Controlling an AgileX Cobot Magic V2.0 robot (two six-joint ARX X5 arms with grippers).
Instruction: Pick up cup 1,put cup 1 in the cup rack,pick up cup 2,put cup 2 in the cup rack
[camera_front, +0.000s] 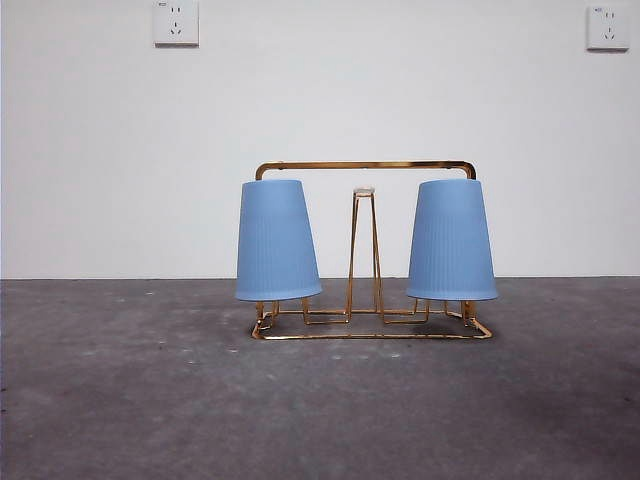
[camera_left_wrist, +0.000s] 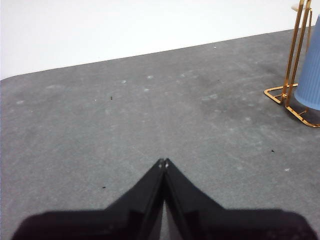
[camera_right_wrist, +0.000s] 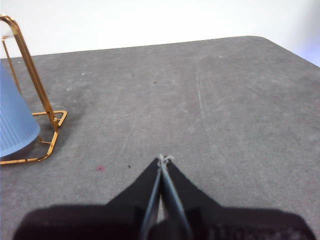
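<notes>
With both cups (camera_front: 277, 240) racked (rack (camera_front: 365, 168) mid-table), tools (camera_left_wrist: 163, 162) pinched together.

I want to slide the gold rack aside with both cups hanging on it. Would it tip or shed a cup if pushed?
Probably stable: the cup rack has a wide rectangular base flat on the table. The two blue cups, left and right, hang upside down, seemingly loose on pegs, so they may wobble. The thin wire suggests it is light and slides readily.

Two cups (camera_front: 277, 241) (camera_front: 451, 241) light blue, fine vertical ribbing. Cup rack (camera_front: 366, 168) shiny gold wire, pale peg tip. Table (camera_front: 130, 400) mottled dark grey. Wall (camera_front: 100, 150) white, sockets white. Grippers (camera_left_wrist: 163, 162) (camera_right_wrist: 164, 159) black.
</notes>
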